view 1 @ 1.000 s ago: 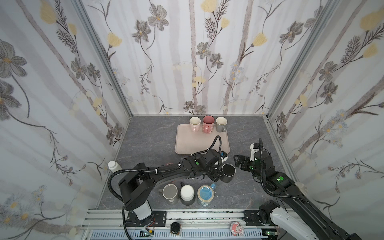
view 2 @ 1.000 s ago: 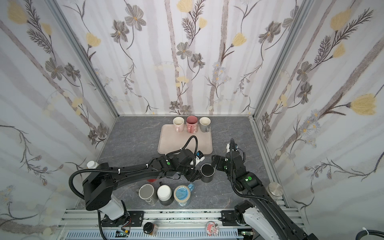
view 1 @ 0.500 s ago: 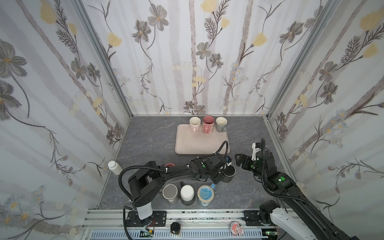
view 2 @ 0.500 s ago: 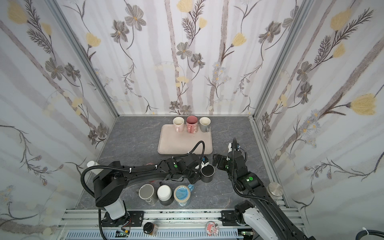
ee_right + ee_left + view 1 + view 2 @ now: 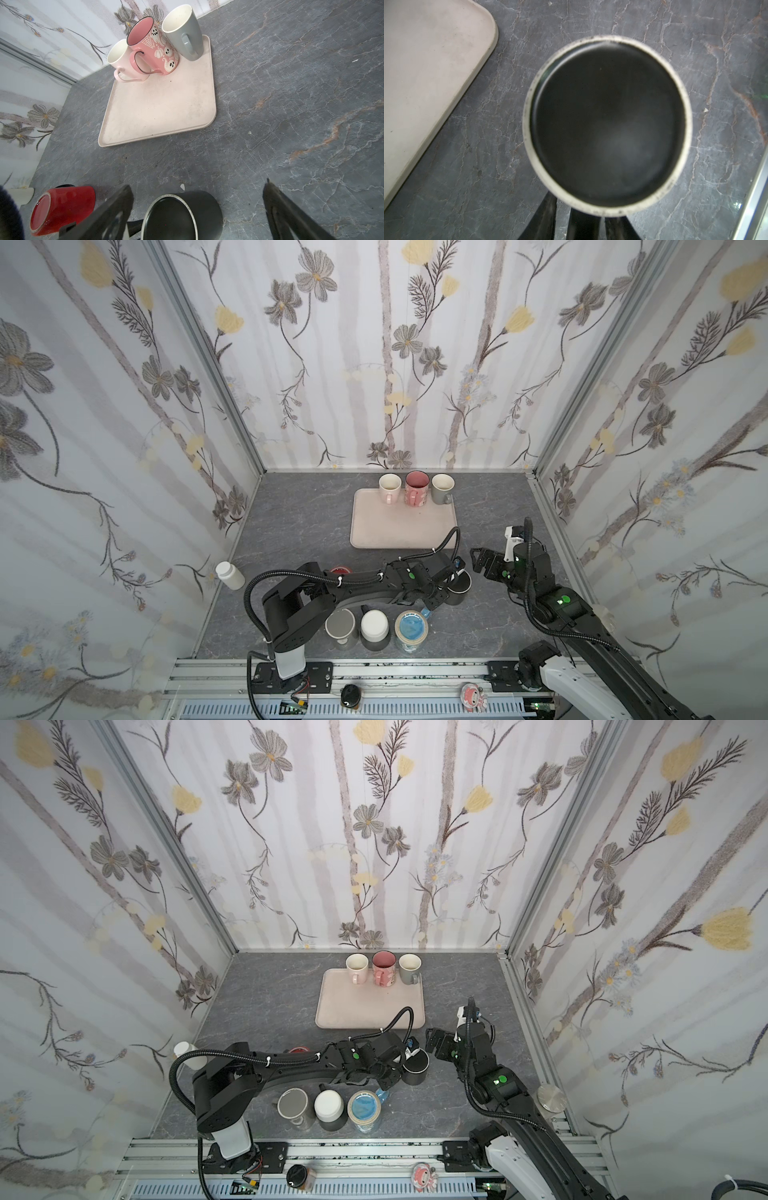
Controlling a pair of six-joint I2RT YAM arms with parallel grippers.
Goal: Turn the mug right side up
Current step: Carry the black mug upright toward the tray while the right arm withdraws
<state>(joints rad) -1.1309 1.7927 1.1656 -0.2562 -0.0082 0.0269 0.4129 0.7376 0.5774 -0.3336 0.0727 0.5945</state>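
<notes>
Lower and flatter than a second ago, the left arm has brought its left pincer in on the black mug, and the jaws have drawn much narrower. In the left wrist view the two dark fingers straddle the mug's handle, with thin slivers of counter showing on either side. I cannot tell whether the pads already press on it.

The black mug stands on the counter just off the near right corner of the tray. It is mouth down, with its dark base and pale unglazed foot ring facing up. The right pincer hangs wide and holds nothing. It sits just past the mug, on the side away from the left arm and apart from it.

Further out, a red mug stands mouth down off the tray's near edge, toward the left arm. Three mugs stand mouth up in a row along the tray's far edge.

As a judgement, the turn itself has not begun. The approach looks finished and the hold on the handle is only now being taken. Still to do are a firm grip, a lift clear of the counter, a half turn, and setting the mug down on its base.
</notes>
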